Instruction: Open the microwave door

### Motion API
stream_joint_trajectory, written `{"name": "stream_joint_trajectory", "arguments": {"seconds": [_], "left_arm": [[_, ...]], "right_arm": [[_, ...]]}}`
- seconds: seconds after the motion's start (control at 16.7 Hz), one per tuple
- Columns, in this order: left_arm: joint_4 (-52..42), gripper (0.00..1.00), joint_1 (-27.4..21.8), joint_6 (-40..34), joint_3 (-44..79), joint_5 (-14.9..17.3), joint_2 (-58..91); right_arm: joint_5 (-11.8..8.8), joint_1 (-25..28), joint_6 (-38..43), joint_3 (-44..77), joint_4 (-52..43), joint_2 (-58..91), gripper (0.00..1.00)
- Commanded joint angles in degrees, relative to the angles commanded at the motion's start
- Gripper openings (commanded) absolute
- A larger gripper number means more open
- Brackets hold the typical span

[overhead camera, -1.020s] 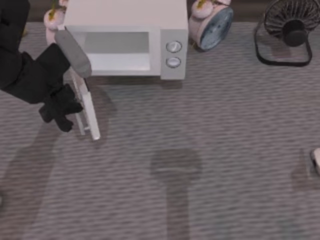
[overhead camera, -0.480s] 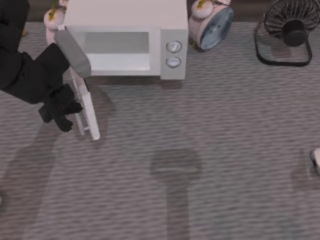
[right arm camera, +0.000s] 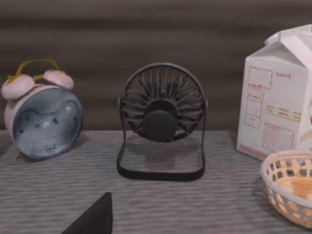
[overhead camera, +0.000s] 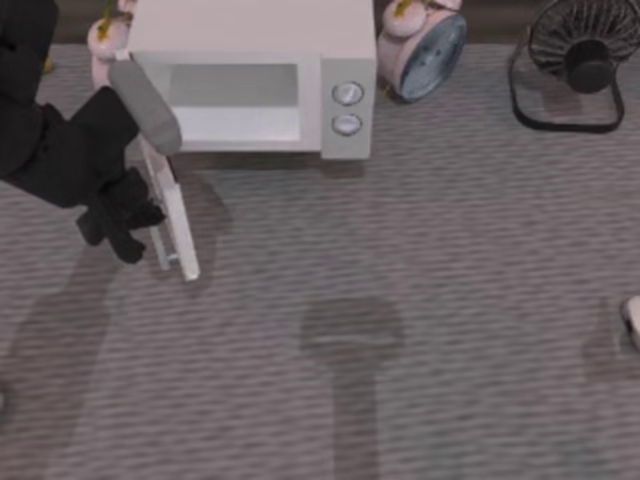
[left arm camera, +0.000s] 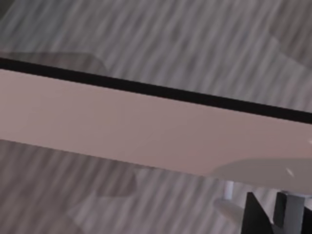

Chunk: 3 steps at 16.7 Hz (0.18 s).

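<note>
microwave (overhead camera: 250, 40): boxy white unit at the far edge of the table (overhead camera: 420, 330), left of centre. Two round silver knobs (overhead camera: 347, 108) on the right part of its front.
microwave door (overhead camera: 172, 215): swung out on its left hinge, standing roughly square to the front and pointing toward the near side. Seen edge-on from above as a thin white slab. Cavity (overhead camera: 235, 100) fully exposed, pale inside.
door, close up: the left wrist view shows a broad pale band with a dark edge line (left arm camera: 146, 126). Window mesh not visible from here.
left claw (overhead camera: 120, 222): just left of the door, at its outer face, about midway along. Can't tell how far the fingers are spread, or whether they grip or only press on the panel.
why there: my read is that contact away from the hinge gives leverage, and the arm stands on the left so the swing path stays free.
right arm: parked near the table's right edge, only a pale tip (overhead camera: 632, 318) in the top view. Its wrist camera looks at a black fan (right arm camera: 161, 119), a pink alarm clock (right arm camera: 41, 117), a milk carton (right arm camera: 275, 105) and a wicker basket (right arm camera: 290, 185). Finger spread not visible.
task status: looks essentially done, door about as wide as it needs to be.
risk: pushing further could drag the microwave sideways.
</note>
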Motion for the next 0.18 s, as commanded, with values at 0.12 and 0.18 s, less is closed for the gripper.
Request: {"name": "stream_joint_trajectory", "arguments": {"seconds": [0.12,0.18], "left_arm": [[0.0,0.00,0.0,0.0,0.0,0.0,0.0],[0.0,0.00,0.0,0.0,0.0,0.0,0.0]], "right_arm": [[0.0,0.0,0.0,0.0,0.0,0.0,1.00],[0.0,0.0,0.0,0.0,0.0,0.0,1.00]]}}
